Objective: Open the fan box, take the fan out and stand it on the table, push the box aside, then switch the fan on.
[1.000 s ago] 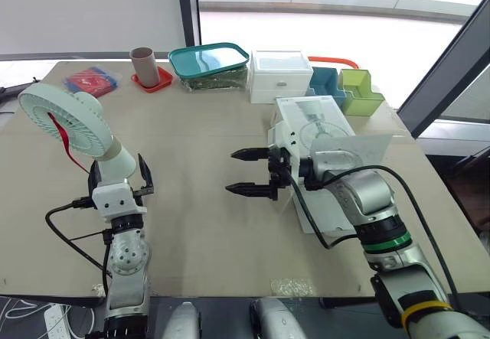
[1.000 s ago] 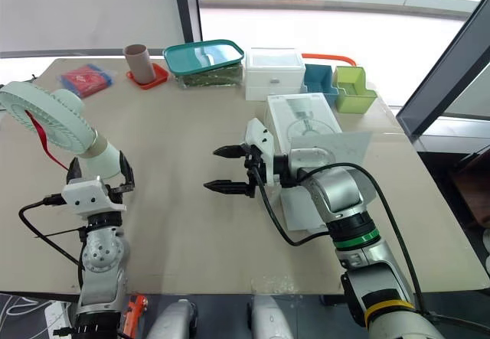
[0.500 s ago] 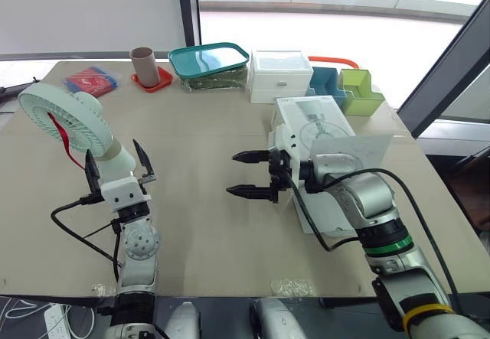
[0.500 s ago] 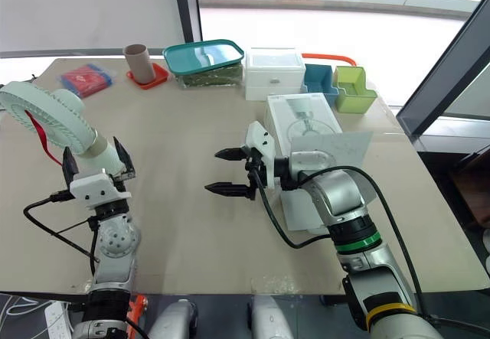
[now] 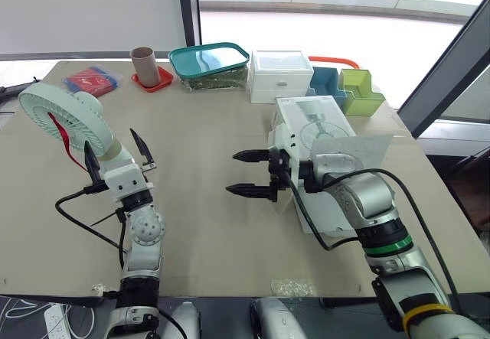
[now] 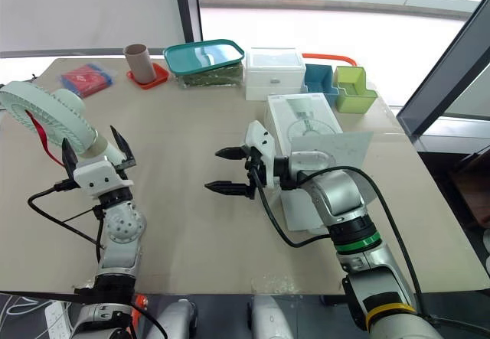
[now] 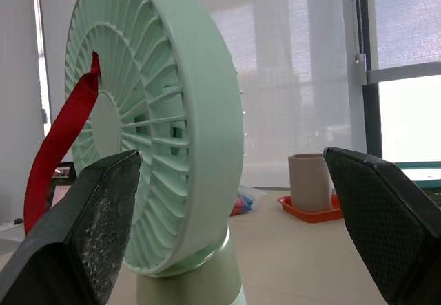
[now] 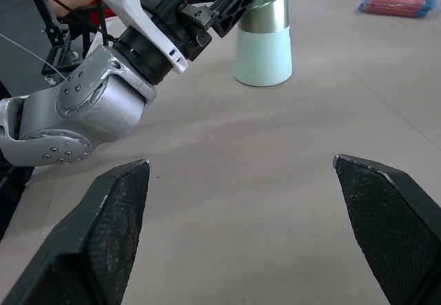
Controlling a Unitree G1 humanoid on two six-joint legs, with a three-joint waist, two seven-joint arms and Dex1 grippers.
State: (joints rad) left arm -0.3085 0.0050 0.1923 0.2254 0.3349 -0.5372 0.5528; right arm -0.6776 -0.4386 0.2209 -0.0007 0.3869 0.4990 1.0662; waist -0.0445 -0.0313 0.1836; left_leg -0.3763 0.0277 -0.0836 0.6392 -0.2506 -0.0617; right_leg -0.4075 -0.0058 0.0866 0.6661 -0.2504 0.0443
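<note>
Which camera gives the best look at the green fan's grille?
The left wrist view: the fan stands close, with its grille slats and red ribbon clear. The eye views show its head small, on the robot's left; the right wrist view shows its base.

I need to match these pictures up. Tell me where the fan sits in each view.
Left eye view: fan, far left.
Right eye view: far left.
Left wrist view: close ahead, between the left gripper's fingers.
Right wrist view: its base, behind that gripper.
Shared landmark: the open left gripper at the fan's stem.
</note>
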